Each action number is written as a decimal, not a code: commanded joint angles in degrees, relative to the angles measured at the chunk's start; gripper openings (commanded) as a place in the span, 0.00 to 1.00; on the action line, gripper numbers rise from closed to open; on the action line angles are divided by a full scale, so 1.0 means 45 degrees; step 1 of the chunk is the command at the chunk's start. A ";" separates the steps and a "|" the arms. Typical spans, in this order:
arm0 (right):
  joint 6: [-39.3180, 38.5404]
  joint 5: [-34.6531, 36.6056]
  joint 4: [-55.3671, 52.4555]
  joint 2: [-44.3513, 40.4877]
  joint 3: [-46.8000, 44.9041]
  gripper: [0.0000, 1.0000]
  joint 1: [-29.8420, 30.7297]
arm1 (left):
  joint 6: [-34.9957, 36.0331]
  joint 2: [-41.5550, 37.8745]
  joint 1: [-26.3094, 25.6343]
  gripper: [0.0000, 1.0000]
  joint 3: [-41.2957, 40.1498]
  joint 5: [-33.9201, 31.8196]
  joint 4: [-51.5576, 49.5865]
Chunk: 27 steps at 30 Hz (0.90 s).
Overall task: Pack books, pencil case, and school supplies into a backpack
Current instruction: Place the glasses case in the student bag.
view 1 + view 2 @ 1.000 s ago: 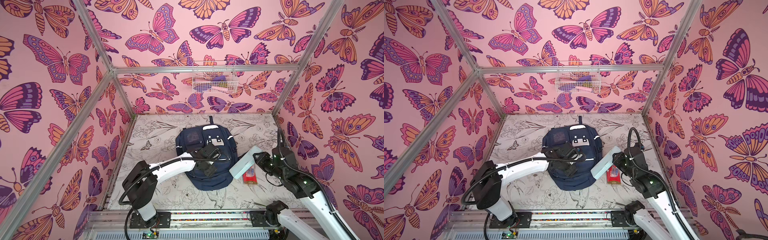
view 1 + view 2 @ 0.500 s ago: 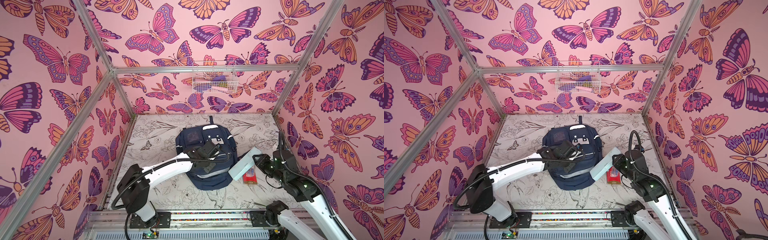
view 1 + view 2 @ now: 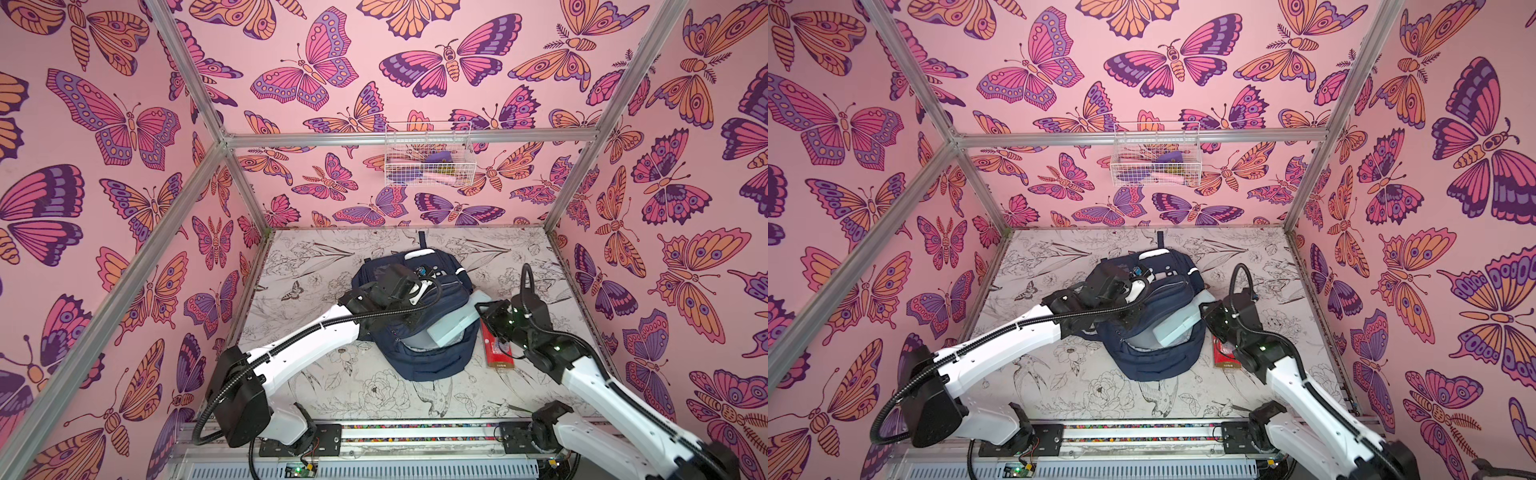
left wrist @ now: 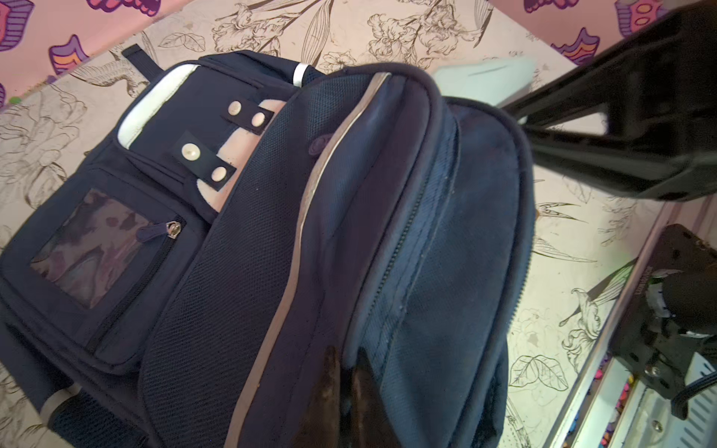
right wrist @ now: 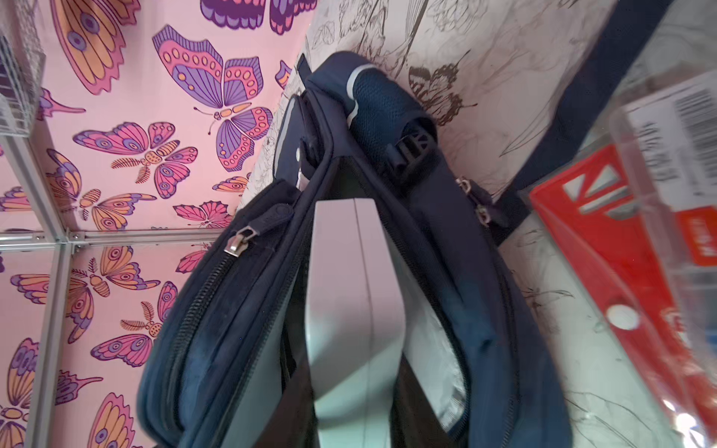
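Observation:
The navy backpack lies flat in the middle of the table. My left gripper is shut on the piped edge of its front panel and holds it up, so the main opening gapes toward the right arm. My right gripper is shut on a pale grey-green pencil case. The case's far end sits inside the opening, between the grey lining walls. The books are out of view.
A red and clear pack of supplies lies on the table right of the backpack, under the right arm. A white wire basket hangs on the back wall. Pink walls close three sides.
My left gripper closed on the backpack's front panel edge and lifted it. The right gripper carried the pencil case leftward from beside the backpack into the opening.

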 commanded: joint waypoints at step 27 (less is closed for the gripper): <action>-0.1700 0.1891 -0.5323 0.3202 0.3747 0.72 0.1128 | -0.3780 -0.0241 0.2115 0.00 -0.2046 0.3668 0.3761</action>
